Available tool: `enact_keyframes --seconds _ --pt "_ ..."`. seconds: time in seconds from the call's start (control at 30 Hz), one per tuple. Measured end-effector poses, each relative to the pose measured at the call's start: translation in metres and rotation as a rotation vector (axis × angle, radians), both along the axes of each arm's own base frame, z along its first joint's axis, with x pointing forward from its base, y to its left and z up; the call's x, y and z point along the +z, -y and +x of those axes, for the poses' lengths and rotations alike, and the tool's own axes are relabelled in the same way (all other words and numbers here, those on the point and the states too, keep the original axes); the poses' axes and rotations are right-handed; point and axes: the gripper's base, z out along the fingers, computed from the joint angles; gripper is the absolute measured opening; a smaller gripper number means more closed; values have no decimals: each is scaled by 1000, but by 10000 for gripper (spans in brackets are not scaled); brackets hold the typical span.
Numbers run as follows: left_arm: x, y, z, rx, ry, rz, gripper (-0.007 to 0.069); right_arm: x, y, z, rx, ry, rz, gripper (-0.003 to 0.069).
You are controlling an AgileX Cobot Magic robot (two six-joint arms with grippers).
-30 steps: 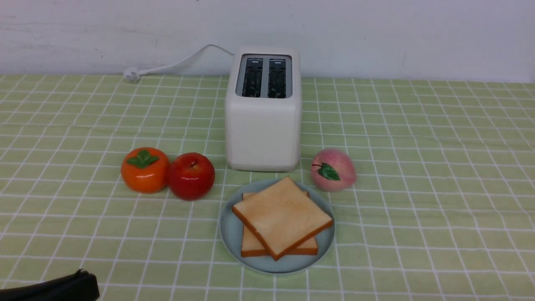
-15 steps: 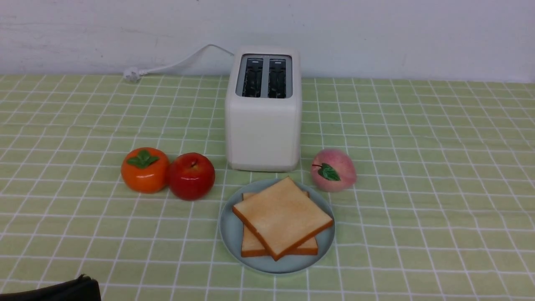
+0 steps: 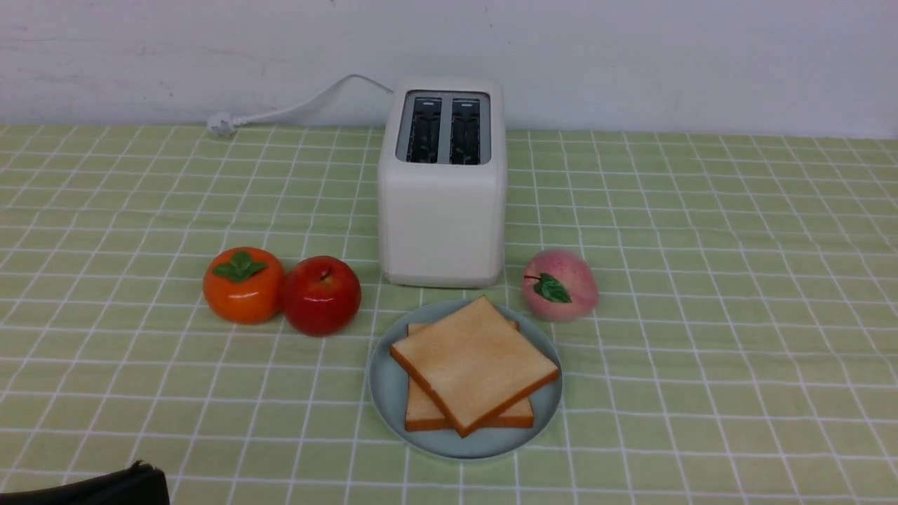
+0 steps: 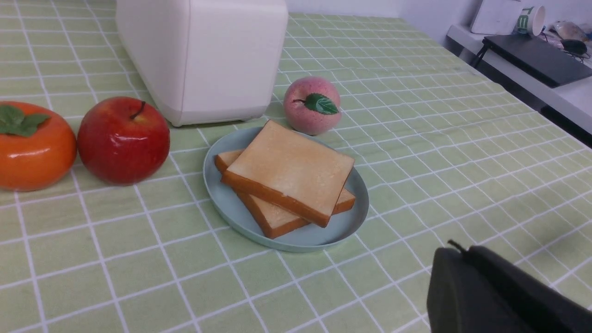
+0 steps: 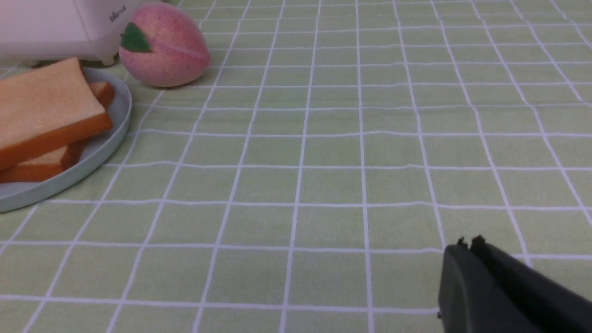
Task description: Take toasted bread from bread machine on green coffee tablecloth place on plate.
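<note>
The white bread machine (image 3: 442, 210) stands on the green coffee tablecloth (image 3: 701, 280) with both slots empty. In front of it, the pale blue-green plate (image 3: 384, 401) holds two slices of toasted bread, the top slice (image 3: 473, 361) lying skewed over the lower one (image 3: 421, 415). The plate (image 4: 222, 203) and toast (image 4: 291, 171) also show in the left wrist view, and the toast (image 5: 41, 111) shows in the right wrist view. My left gripper (image 4: 458, 252) is shut and empty, high above the near left corner (image 3: 144, 471). My right gripper (image 5: 467, 241) is shut and empty, over cloth to the right of the plate (image 5: 99, 148).
An orange persimmon (image 3: 243, 284) and a red apple (image 3: 321, 294) sit left of the plate. A pink peach (image 3: 559, 285) sits at its right. The toaster's white cord (image 3: 295, 105) runs back left. A side desk with a laptop (image 4: 536, 55) lies beyond the table.
My left gripper has stayed at the near left corner of the front view. Toast, plate and fruit have not moved.
</note>
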Motion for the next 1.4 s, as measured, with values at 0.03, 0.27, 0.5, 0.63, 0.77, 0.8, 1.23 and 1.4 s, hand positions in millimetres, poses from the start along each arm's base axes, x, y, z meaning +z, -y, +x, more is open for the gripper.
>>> enact_keyframes --seconds 0.03,0.27,0.5,0.63,0.77,0.8,1.23,1.4 --pt "0 0 0 0 -1 0 -9 0 0 0 0 0 0 -10" --pt "-11 -6 9 101 93 30 -8 0 0 0 0 -1 0 -3" --pt "-52 -31 6 397 167 28 -13 0 0 0 0 -3 0 -1" --pt "-73 -38 0 490 178 23 -13 0 0 0 0 -4 0 1" --pt "-97 -41 -3 543 46 25 -13 0 0 0 0 -3 1 3" --pt "-103 -41 -4 544 -7 33 -13 0 0 0 0 -3 1 4" --pt "-110 -41 -6 559 -104 11 -13 0 0 0 0 -4 2 16" --pt "-110 -41 -6 560 -103 10 -13 0 0 0 0 -4 2 22"
